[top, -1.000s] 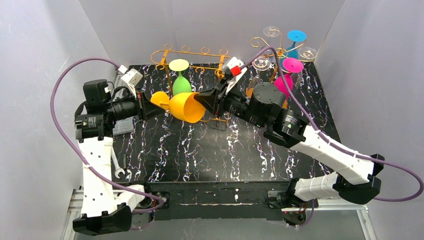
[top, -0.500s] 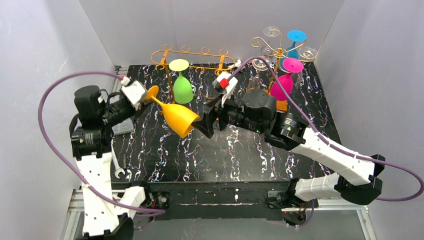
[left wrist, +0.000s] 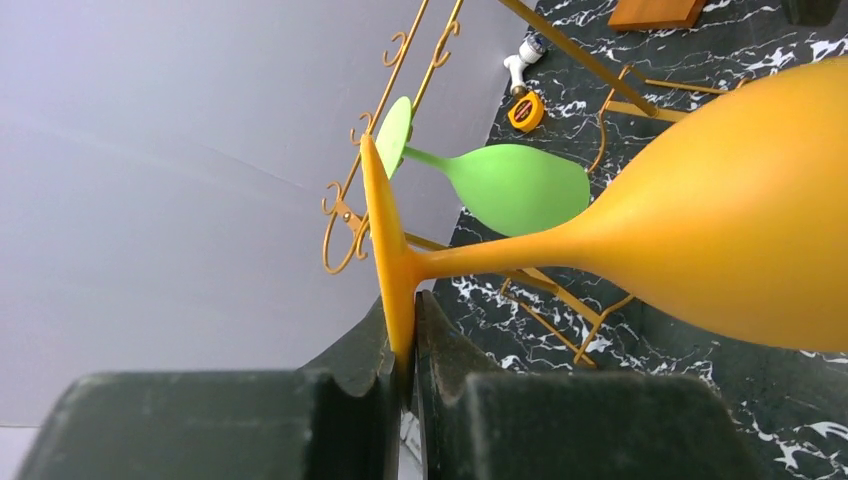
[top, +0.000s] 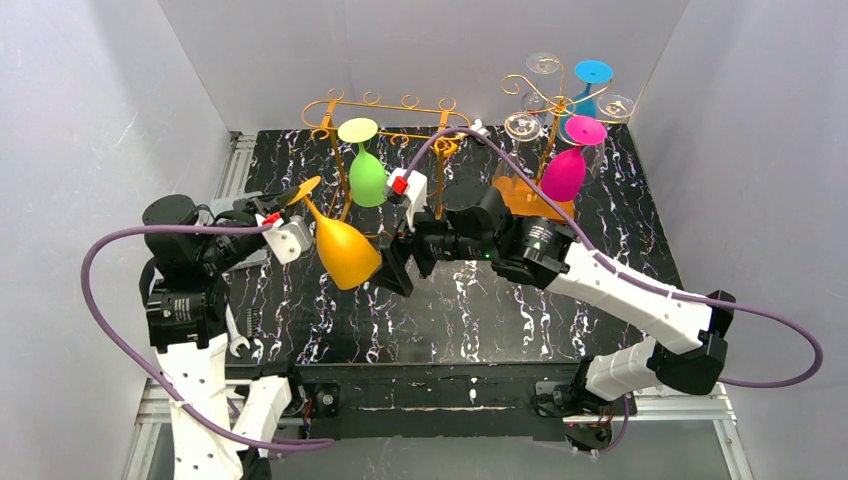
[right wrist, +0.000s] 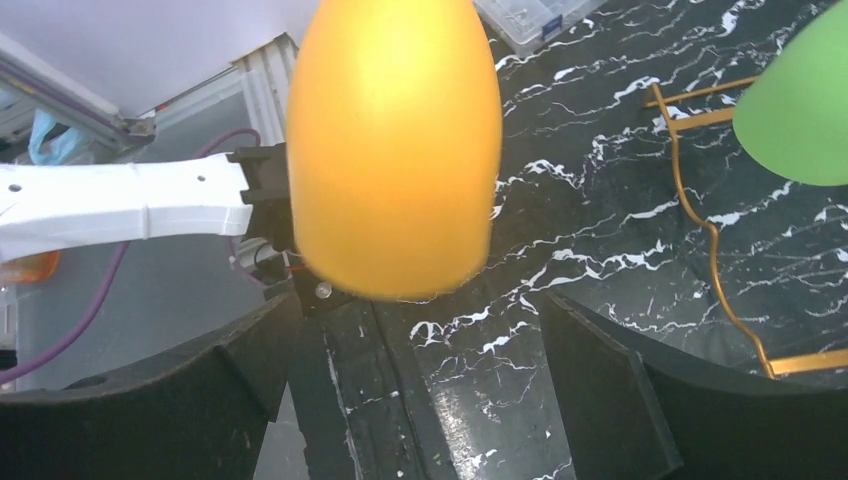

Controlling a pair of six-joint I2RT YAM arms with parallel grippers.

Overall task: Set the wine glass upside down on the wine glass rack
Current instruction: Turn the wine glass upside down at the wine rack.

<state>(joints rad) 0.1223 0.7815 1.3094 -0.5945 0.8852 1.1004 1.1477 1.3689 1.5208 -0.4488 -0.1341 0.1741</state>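
Lighting bright, even and diffuse; shadows on the white walls soft and faint. Overhead view sharp throughout. Wrist views: orange wine glass (right wrist: 393, 150) softly blurred at close range, left gripper fingers (left wrist: 200, 425) out of focus.

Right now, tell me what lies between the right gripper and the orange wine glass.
Nothing. In the right wrist view the open right gripper brackets the orange wine glass bowl, and the black marbled table shows in the gaps.
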